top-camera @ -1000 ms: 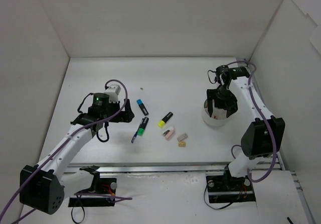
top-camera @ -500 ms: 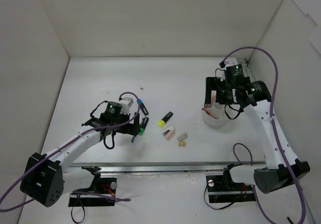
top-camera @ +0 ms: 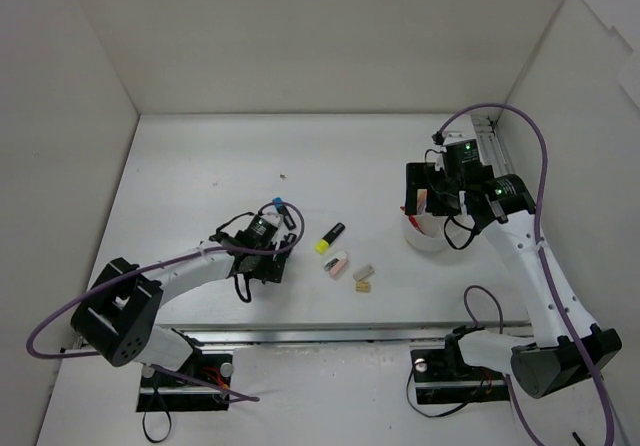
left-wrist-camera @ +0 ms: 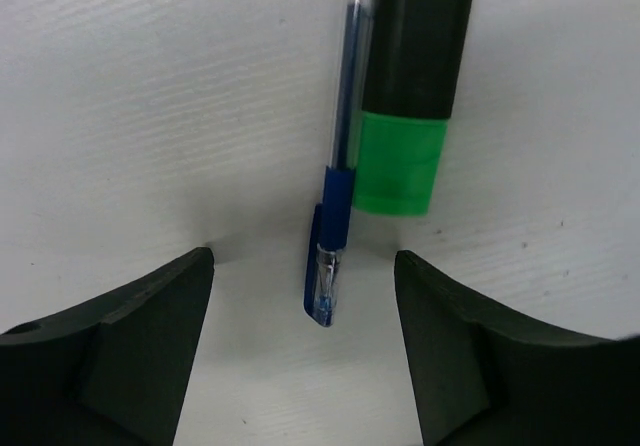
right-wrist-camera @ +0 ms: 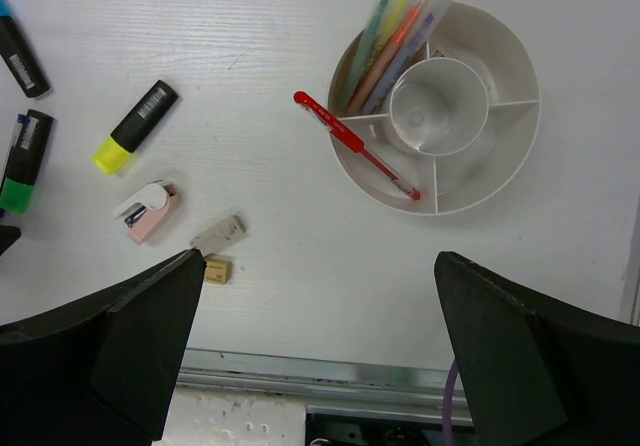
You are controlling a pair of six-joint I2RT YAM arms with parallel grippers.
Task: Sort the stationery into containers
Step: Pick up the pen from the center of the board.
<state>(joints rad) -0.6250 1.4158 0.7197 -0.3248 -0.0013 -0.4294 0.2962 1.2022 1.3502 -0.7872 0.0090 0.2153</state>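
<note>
Left fingers [left-wrist-camera: 110, 346] apart, straddling blue pen [left-wrist-camera: 338, 191] lying flat on bench [left-wrist-camera: 150, 116], touching green highlighter [left-wrist-camera: 405, 161]. Pen judged light, stiff, slick, prone to roll: pinch across one end. Right fingers [right-wrist-camera: 110, 346] apart, empty, hanging near tub [right-wrist-camera: 536, 116].

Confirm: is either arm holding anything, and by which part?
Nothing is held. The left gripper has its jaws open either side of the blue pen, not touching it. The right gripper is open and empty.

green highlighter [left-wrist-camera: 402, 156] cut off @ top edge, blue pen [left-wrist-camera: 337, 191] likewise
</note>
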